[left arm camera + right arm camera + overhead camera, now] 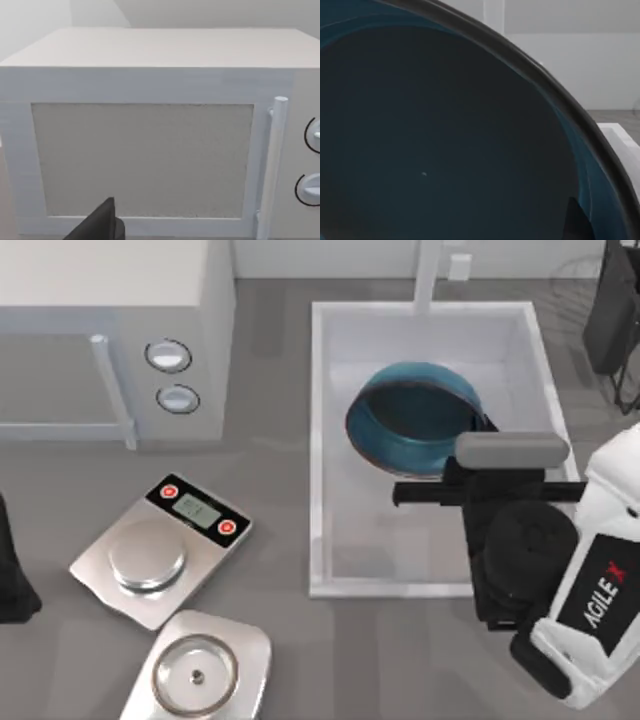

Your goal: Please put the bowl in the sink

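Observation:
The dark teal-blue bowl (415, 418) hangs tilted over the far half of the white sink (318, 440), its opening turned toward the top view's bottom. My right gripper (484, 424) is at the bowl's right rim and shut on it, mostly hidden under its grey wrist bar. In the right wrist view the bowl's dark inside (435, 150) is very close, with one dark fingertip (577, 220) against its rim. The left arm (10, 570) is parked at the table's left edge.
A white microwave (110, 330) with two round knobs stands at the back left, also seen close up (145, 135). In front of it lie a steel kitchen scale (160, 548) and a steel-and-glass lid (197, 672). The faucet post (428, 275) rises behind the sink.

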`<move>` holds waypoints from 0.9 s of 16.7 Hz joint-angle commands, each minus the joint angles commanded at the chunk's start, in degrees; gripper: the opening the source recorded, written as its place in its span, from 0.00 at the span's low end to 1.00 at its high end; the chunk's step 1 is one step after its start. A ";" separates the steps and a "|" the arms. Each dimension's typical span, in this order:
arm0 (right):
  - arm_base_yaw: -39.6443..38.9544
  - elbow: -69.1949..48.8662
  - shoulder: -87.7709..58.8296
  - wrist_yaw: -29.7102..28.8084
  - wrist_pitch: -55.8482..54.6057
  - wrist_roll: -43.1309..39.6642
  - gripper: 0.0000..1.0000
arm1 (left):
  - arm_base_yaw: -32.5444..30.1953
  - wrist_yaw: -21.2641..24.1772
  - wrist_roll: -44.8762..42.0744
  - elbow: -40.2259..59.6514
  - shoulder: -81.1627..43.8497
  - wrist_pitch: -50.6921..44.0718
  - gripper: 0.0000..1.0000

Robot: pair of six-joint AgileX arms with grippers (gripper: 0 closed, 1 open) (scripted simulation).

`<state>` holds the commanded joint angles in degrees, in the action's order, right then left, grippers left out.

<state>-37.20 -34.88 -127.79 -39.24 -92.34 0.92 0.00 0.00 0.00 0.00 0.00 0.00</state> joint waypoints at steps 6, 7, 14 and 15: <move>0.00 0.01 -0.06 0.00 -0.07 0.00 0.15 | 0.00 0.00 0.00 0.00 0.00 0.00 1.00; 0.00 0.01 -0.06 0.00 -0.07 0.00 0.23 | 0.00 0.00 0.00 0.00 0.00 0.00 1.00; 0.00 0.01 -0.06 0.00 -0.07 0.00 0.75 | 0.00 0.00 0.00 0.00 0.00 0.00 1.00; 0.00 0.01 -0.06 0.00 -0.07 0.00 0.83 | 0.00 0.00 0.00 0.00 0.00 0.00 1.00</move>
<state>-37.19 -34.87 -127.85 -39.23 -92.41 0.92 0.00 0.00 0.00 0.00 0.00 0.00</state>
